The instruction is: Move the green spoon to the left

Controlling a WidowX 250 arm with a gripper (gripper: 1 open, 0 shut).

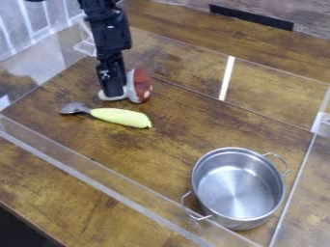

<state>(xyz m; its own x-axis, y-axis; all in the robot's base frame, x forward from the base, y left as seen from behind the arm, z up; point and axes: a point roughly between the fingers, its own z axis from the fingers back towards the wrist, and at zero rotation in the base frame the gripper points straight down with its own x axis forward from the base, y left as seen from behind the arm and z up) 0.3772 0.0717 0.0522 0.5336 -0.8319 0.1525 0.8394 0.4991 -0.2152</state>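
Note:
The green spoon [114, 116] lies flat on the wooden table, its yellow-green handle pointing right and its silver bowl [72, 109] at the left end. My gripper [114, 91] hangs behind it, pointing down, its tips low right in front of the red-capped toy mushroom [141, 85] and partly hiding it. The gripper is clear of the spoon and holds nothing. Its dark fingers blend together, so I cannot make out the gap between them.
A steel pot [237, 186] with two handles stands at the front right. Clear acrylic walls [77, 164] border the work area along the front and left edges. A shiny strip [229, 77] shows at the back.

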